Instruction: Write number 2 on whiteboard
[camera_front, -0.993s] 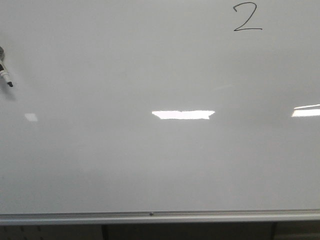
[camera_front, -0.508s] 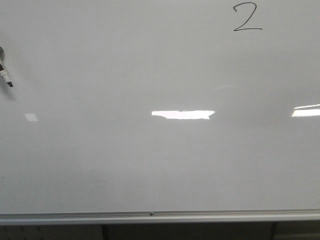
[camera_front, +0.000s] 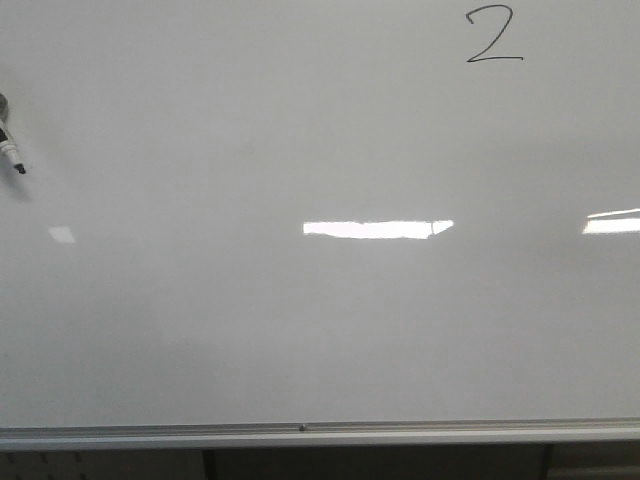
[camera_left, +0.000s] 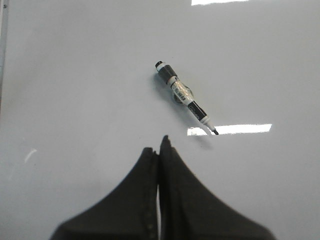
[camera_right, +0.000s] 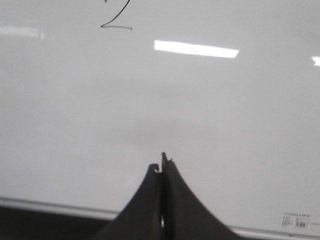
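One number 2 is written in thin dark strokes near the upper right corner of the whiteboard, with a curved top and a flat base stroke. The right wrist view catches only its lower part, at the picture's edge. There is one whiteboard, glossy and pale, filling nearly the whole front view, with one silver rail along its bottom edge. Several bright rectangular light reflections lie across the board's middle band.

One marker shows in the left wrist view, black and white, uncapped, its dark tip pointing away from its butt end; it sits against the board on what looks like a small clear holder at mid-barrel. In the front view only its tip end pokes in at the far left edge, well apart from the digit.

Two end effectors show, one per wrist view. The left end effector has its two dark fingers pressed together with nothing between them; it points at the board, and the marker's tip lies near it but apart from it. The right end effector likewise has its fingers together and empty, aimed at bare board above the rail, with the digit well apart from it. Neither arm appears in the front view.
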